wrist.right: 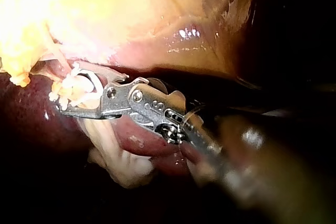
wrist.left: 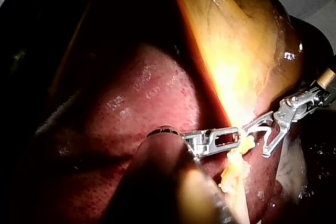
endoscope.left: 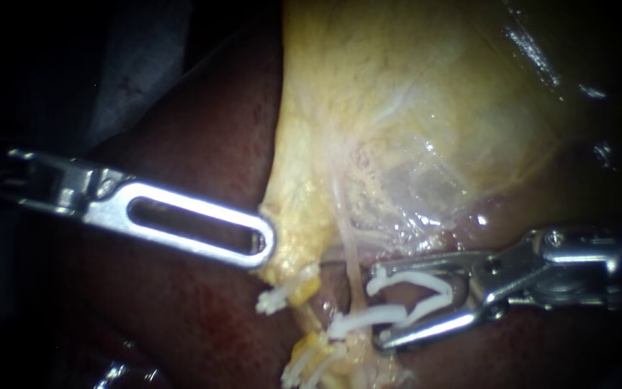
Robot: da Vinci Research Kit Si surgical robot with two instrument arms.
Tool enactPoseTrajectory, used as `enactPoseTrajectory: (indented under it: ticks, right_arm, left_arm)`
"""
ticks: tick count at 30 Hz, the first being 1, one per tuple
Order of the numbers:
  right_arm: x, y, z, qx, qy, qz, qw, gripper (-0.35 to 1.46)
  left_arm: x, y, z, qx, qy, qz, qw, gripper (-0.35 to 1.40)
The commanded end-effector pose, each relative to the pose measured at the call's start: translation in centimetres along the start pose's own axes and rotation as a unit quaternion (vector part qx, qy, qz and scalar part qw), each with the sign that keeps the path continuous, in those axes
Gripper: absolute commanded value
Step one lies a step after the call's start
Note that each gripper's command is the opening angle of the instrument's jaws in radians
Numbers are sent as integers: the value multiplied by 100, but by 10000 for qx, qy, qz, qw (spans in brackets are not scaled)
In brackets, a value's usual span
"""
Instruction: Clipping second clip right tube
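The left instrument [endoscope.left: 262, 243], jaws pinched on the gallbladder [endoscope.left: 397, 108] edge, holds it taut over the liver [endoscope.left: 203, 144]. Centre, the right tube [endoscope.left: 355, 270] already wears a seated clip [endoscope.left: 365, 320]. The right instrument [endoscope.left: 379, 308], jaws wide around an open clip [endoscope.left: 412, 279], waits just right of it; next, likely, advance astride the tube, then squeeze.

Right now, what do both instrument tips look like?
Left instrument: bright silver metal, with a flat elongated tip that has a long slot and a rounded end, and a pinned hinge behind it. Right instrument: also silver, with two thin tapered jaws on a riveted pivot and a bulkier wrist joint behind.
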Motion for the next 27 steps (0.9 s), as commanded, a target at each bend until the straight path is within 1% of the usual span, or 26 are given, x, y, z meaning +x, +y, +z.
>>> enactPoseTrajectory:
  ticks: [1,8,16,21,23,27]
  right_arm:
    - [-1,1,0,-4,1,-1,10000,57]
    - [-5,12,9,-34,7,-17,10000,56]
    - [-1,21,19,-68,21,-7,10000,55]
    - [4,23,28,-92,32,2,10000,53]
    - [5,23,32,-99,41,123,9999,51]
    - [4,23,34,-101,43,206,9997,47]
  left_arm:
    - [0,-1,0,-2,-1,2,10000,-35]
    - [1,-2,0,-16,3,-1,10000,-35]
    - [1,-3,1,-17,1,-1,10000,-35]
    - [1,-3,1,-18,0,-2,10000,-35]
    - [1,-3,1,-18,-1,-2,10000,-35]
    - [1,-3,1,-18,-1,-2,10000,-35]
